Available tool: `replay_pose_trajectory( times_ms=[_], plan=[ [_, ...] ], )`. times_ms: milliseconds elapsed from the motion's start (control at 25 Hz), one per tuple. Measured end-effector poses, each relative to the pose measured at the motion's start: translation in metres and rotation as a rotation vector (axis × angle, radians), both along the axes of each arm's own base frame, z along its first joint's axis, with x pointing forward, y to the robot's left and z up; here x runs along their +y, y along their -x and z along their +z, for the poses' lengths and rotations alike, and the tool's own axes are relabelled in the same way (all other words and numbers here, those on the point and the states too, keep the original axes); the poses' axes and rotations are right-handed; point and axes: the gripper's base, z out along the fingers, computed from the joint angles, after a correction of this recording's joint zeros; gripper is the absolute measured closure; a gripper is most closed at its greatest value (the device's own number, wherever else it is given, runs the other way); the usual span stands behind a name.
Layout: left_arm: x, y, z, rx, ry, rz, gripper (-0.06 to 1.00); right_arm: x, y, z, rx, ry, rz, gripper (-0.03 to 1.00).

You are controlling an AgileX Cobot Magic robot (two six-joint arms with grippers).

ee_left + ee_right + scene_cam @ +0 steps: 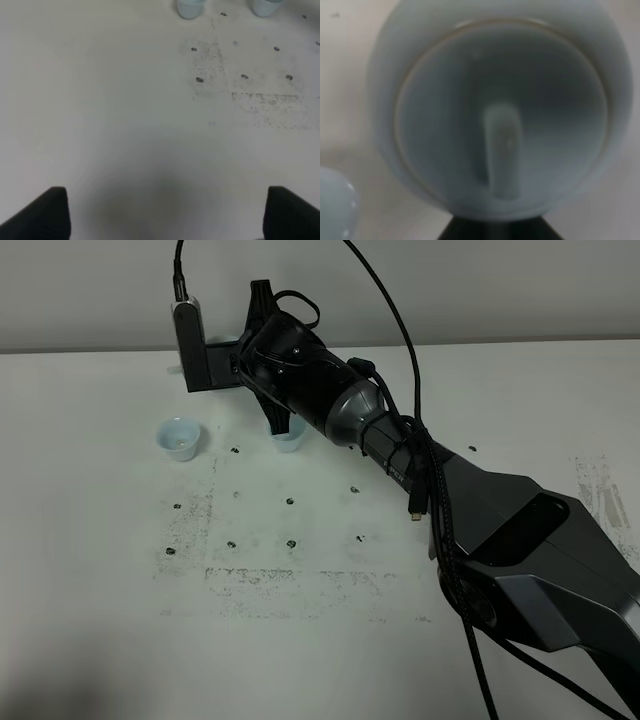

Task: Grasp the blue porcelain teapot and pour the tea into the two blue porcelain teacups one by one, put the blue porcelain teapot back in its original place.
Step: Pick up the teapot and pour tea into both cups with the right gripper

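The blue porcelain teapot fills the right wrist view, seen from above with its knobbed lid. In the exterior high view only a sliver of the teapot shows behind the right arm, at the back left of the table. My right gripper reaches across to it; its dark jaws meet at the pot's near side, apparently shut on the handle. One blue porcelain teacup stands free to the left. The other teacup is partly hidden under the arm. My left gripper is open and empty above bare table.
The white table bears small dark marks and a scuffed patch in the middle. The right arm lies diagonally across the right half. Both cups show far off in the left wrist view.
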Motion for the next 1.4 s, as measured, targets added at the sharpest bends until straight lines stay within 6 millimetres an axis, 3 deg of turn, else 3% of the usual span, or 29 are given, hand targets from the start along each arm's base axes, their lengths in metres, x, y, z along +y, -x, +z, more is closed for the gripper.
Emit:
replay_pose_trajectory(
  times_ms=[520, 1040, 1400],
  plan=[
    [0.0, 0.0, 0.0, 0.0, 0.0, 0.0, 0.2, 0.001, 0.0, 0.001, -0.04, 0.06, 0.017, 0.92],
    [0.0, 0.0, 0.0, 0.0, 0.0, 0.0, 0.2, 0.018, 0.009, -0.032, -0.052, 0.165, 0.063, 0.92],
    [0.0, 0.0, 0.0, 0.0, 0.0, 0.0, 0.2, 0.018, 0.007, -0.028, -0.109, 0.212, 0.078, 0.92]
  ],
)
